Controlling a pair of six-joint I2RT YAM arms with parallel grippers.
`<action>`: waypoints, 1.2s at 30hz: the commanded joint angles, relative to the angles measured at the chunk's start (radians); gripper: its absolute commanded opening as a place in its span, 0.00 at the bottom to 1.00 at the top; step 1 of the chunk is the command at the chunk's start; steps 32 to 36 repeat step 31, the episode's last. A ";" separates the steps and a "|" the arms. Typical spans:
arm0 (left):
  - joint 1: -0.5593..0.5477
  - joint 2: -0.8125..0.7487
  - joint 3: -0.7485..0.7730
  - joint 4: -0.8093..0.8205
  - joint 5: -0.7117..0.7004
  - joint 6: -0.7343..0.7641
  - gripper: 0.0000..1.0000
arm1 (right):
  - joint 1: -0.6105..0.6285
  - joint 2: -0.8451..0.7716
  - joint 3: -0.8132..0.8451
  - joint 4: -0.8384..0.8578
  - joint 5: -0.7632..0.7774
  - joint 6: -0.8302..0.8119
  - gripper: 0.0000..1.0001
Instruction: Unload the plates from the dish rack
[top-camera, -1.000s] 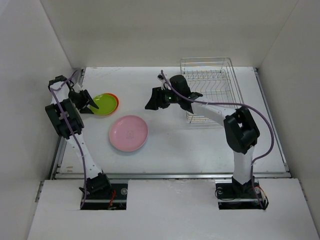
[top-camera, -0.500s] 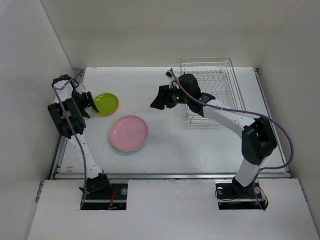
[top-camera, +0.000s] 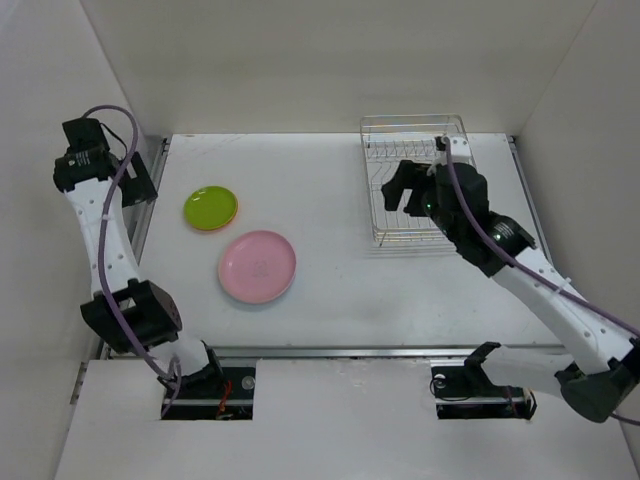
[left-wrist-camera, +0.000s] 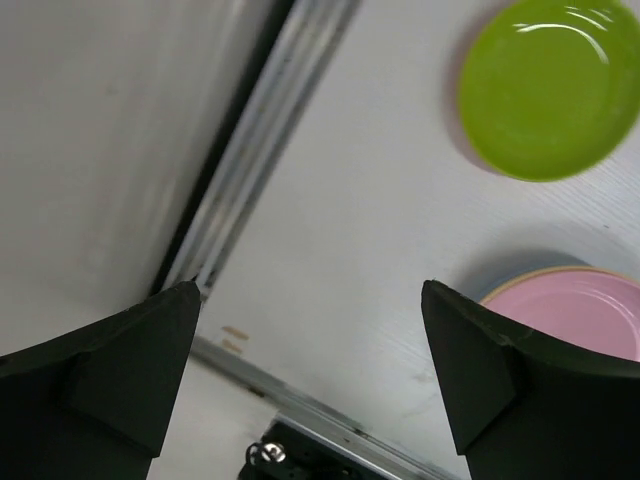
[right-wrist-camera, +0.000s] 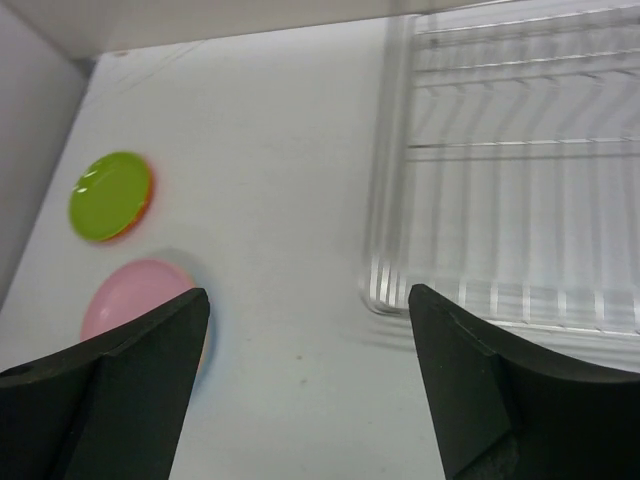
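The silver wire dish rack (top-camera: 420, 150) (right-wrist-camera: 385, 180) stands at the back right, and no plates show in it. A lime green plate (top-camera: 210, 206) (left-wrist-camera: 548, 88) (right-wrist-camera: 108, 195) lies on an orange-red plate (top-camera: 229, 221) at the back left. Nearer lies a pink plate (top-camera: 257, 265) (left-wrist-camera: 585, 312) (right-wrist-camera: 135, 298) with a tan edge under it. My left gripper (top-camera: 143, 183) (left-wrist-camera: 310, 290) hangs open and empty by the left wall, left of the plates. My right gripper (top-camera: 392, 190) (right-wrist-camera: 308, 292) hovers open and empty over the rack's front left corner.
A metal rail (left-wrist-camera: 250, 170) runs along the table's left edge, beneath my left gripper. White walls close in the table on the left, back and right. Bare table (top-camera: 330, 230) lies between the plates and the rack.
My left arm lifted away from the green plate toward the left wall, its jaws opening wider. My right arm swung right from mid-table to over the rack, its jaws widening too.
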 joint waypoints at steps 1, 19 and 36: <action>0.004 -0.071 -0.057 -0.044 -0.314 -0.050 0.91 | 0.001 -0.075 -0.017 -0.206 0.299 0.033 0.88; 0.004 -0.407 -0.342 -0.003 -0.389 -0.071 1.00 | 0.001 -0.569 -0.171 -0.275 0.275 0.070 1.00; 0.004 -0.444 -0.333 -0.003 -0.345 -0.051 1.00 | 0.001 -0.592 -0.152 -0.275 0.235 0.070 1.00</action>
